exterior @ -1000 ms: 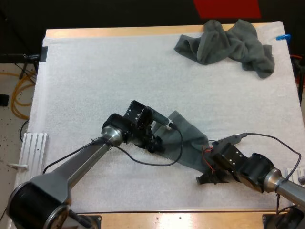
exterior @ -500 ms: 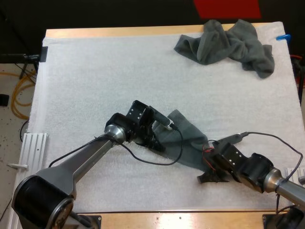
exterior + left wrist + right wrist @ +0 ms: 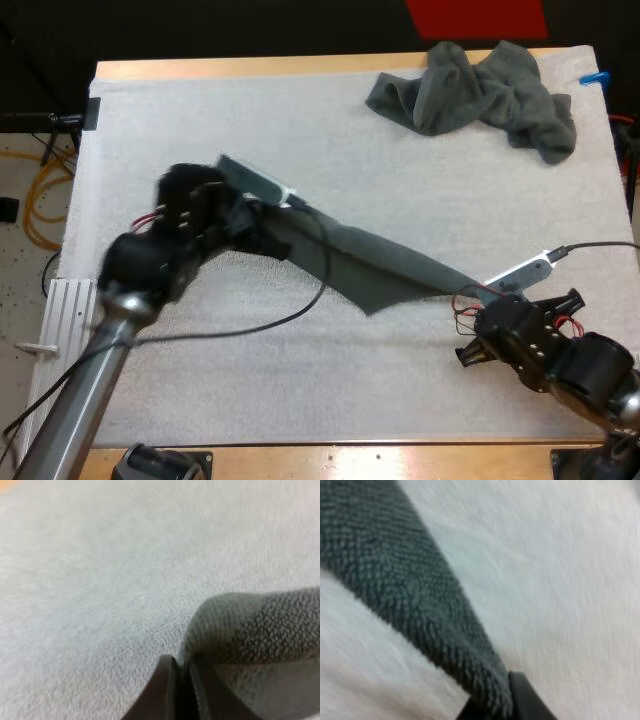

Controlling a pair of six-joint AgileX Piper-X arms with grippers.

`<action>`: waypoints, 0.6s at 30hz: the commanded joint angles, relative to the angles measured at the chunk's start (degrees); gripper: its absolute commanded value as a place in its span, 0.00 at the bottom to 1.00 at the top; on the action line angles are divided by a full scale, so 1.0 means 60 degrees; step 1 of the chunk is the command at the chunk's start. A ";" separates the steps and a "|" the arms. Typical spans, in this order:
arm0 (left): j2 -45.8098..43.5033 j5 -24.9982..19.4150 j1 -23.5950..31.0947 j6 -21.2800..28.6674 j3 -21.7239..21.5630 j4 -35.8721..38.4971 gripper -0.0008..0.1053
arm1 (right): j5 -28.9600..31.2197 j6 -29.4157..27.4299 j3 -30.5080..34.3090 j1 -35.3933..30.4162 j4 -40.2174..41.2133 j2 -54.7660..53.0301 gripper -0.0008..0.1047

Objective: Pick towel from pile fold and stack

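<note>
A dark grey-green towel (image 3: 372,268) hangs stretched in a band between my two grippers above the white mat (image 3: 200,130). My left gripper (image 3: 263,228) is shut on the towel's left end. In the left wrist view the fingers (image 3: 167,687) pinch the towel's (image 3: 260,630) edge well above the mat. My right gripper (image 3: 470,303) is shut on the towel's right end, raised above the mat. The right wrist view has the towel (image 3: 405,580) running into the fingertips (image 3: 527,700). A crumpled pile of towels lies at the far right of the mat.
A ribbed metal plate (image 3: 70,310) sits off the table's left side. The wooden table edge (image 3: 250,66) runs along the far side. Bare mat (image 3: 300,380) lies between the stretched towel and the table's front edge.
My left gripper closed on the towel's left end and swung up and to the left, pulling the towel out into a long band. The right gripper shifted slightly right, still holding.
</note>
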 commanded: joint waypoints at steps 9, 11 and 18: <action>-0.2109 0.1396 -0.0283 -0.0809 -0.0043 0.2529 0.01 | -0.4484 -0.0153 -0.1363 -0.0018 0.0018 -0.1085 0.01; -0.2337 0.1394 -0.0434 -0.1137 -0.0043 0.2944 0.01 | -0.5398 -0.0153 -0.1430 -0.0018 0.0018 -0.1180 0.01; -0.2886 0.1394 -0.0562 -0.1735 0.0867 0.4078 0.01 | -0.4442 -0.0145 -0.1351 -0.0032 -0.0022 -0.0926 0.01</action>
